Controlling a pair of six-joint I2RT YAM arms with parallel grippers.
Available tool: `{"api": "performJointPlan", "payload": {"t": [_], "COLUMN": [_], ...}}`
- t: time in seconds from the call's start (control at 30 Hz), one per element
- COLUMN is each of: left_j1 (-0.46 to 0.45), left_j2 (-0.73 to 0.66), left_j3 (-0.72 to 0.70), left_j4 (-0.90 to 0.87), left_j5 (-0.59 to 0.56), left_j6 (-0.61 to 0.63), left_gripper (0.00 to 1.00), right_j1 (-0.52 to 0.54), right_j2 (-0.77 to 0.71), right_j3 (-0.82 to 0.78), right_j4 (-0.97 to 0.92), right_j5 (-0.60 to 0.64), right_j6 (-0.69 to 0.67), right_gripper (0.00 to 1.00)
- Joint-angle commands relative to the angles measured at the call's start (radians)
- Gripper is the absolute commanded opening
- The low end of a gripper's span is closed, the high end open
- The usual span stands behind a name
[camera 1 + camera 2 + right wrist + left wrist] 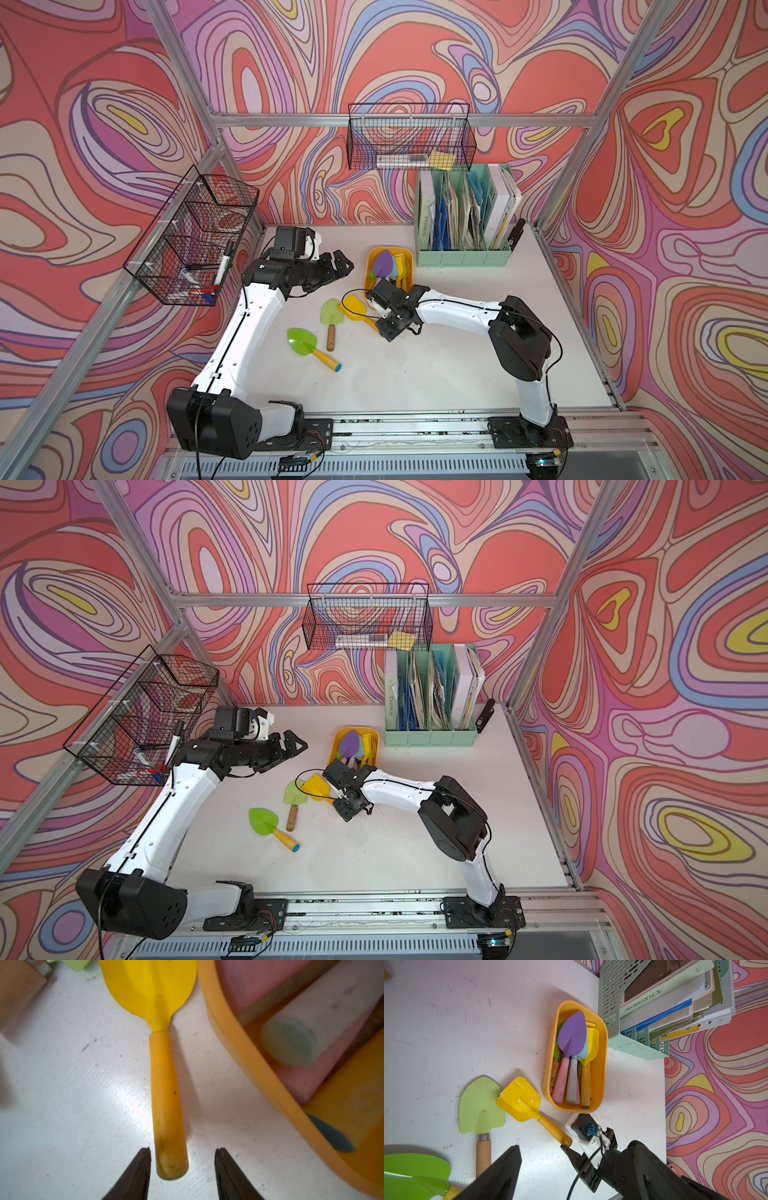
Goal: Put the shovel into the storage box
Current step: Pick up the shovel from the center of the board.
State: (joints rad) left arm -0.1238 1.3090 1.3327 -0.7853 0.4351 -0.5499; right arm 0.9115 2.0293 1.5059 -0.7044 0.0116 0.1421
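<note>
A yellow shovel point(353, 308) point(318, 787) with an orange handle point(166, 1095) lies flat on the white table, just in front of the storage box. The storage box point(369, 272) point(335, 746) point(602, 1068) point(239, 1043) is a yellow-orange tub holding several shovels, with a purple one point(573, 1032) on top. My right gripper point(182, 1149) point(379, 324) is open and low over the table. Its fingers straddle the handle's end with a gap on each side. My left gripper point(343, 264) point(297, 742) hangs open to the left of the box, with nothing in it.
A pale green shovel point(332, 313) touches the yellow blade, and a bright green shovel point(302, 341) lies nearer the front. A mint-green file organizer point(461, 253) stands right of the box with a black stapler point(515, 233) beside it. Black wire baskets point(191, 241) point(409, 137) hang on the walls.
</note>
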Motion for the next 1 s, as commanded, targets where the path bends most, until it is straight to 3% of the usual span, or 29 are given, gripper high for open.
{"api": "performJointPlan", "payload": {"t": [0.0, 0.33, 0.53, 0.83, 0.97], "left_j1": [0.009, 0.013, 0.015, 0.015, 0.015], "left_j2": [-0.019, -0.019, -0.017, -0.026, -0.038], "left_j3": [-0.007, -0.003, -0.003, -0.005, -0.009], "left_j4": [-0.022, -0.035, -0.040, -0.052, -0.056], "left_j5": [0.002, 0.007, 0.011, 0.007, -0.003], "left_j6": [0.015, 0.027, 0.028, 0.028, 0.021], "left_gripper": [0.91, 0.91, 0.91, 0.91, 0.91], "right_j1": [0.004, 0.003, 0.004, 0.007, 0.019], "right_j2": [0.037, 0.100, 0.106, 0.077, 0.058], "right_j3": [0.035, 0.056, 0.054, 0.040, 0.040], "right_j4": [0.019, 0.043, 0.048, 0.048, 0.035], "right_j5": [-0.007, -0.032, -0.041, -0.072, -0.094], "right_j6": [-0.015, -0.016, -0.015, -0.013, -0.030], "right_gripper": [0.51, 0.45, 0.31, 0.00, 0.00]}}
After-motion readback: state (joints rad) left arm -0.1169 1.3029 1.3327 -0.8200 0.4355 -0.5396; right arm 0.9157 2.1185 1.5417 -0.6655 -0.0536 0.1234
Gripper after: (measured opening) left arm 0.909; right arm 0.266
